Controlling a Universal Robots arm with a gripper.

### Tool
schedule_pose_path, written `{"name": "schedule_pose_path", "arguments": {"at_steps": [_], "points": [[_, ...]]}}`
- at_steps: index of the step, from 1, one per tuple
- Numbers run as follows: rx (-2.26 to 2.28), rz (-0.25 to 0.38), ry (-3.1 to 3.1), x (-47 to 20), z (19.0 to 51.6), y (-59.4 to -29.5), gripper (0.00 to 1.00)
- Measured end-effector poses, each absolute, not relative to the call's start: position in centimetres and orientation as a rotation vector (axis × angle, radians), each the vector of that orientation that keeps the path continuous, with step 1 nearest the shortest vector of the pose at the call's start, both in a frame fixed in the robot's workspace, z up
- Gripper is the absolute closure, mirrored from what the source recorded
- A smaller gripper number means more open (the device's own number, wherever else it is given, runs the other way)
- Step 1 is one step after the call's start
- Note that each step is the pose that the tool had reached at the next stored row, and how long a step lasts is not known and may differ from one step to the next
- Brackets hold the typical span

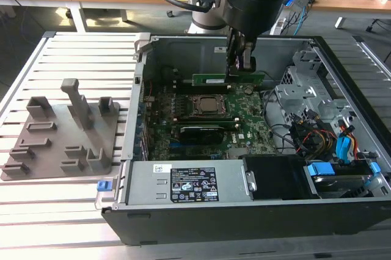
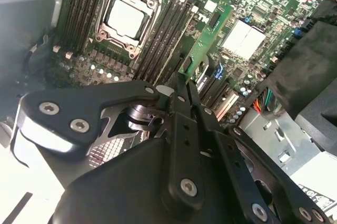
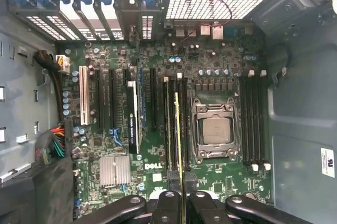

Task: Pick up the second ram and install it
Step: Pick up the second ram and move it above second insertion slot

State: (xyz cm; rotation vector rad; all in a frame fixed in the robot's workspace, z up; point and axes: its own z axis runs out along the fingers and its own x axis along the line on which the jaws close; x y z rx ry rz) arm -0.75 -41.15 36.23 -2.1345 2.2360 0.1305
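Note:
My gripper [image 1: 239,72] is shut on the second ram [image 1: 223,80], a long narrow green stick, gripping it near the middle. In the exterior view the stick hangs level inside the open computer case, over the far side of the CPU socket [image 1: 204,106]. The first wrist view shows the second ram [image 3: 179,140] edge-on, running out from my gripper [image 3: 179,195] over the black memory slots [image 3: 171,124] beside the CPU socket [image 3: 215,130]. In the second wrist view the second ram [image 2: 208,40] sticks out past my gripper [image 2: 181,79], above the motherboard [image 2: 247,3].
The grey plastic tray [image 1: 61,132] with upright posts lies on the slatted table at the exterior view's left. Case walls [image 1: 143,83] ring the motherboard. Drive cage and coloured cables [image 1: 330,138] crowd the right. A dark stick [image 1: 198,130] stands in the slots on the socket's near side.

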Motion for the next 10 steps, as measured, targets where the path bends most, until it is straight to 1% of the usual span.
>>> {"name": "schedule_pose_path", "arguments": {"at_steps": [2, 10], "points": [[-2.135, 0.13, 2.236, -0.89, 36.01, -40.04, 0.86], [-2.136, 0.129, 2.237, -0.9, 35.94, -39.77, 0.86]]}}
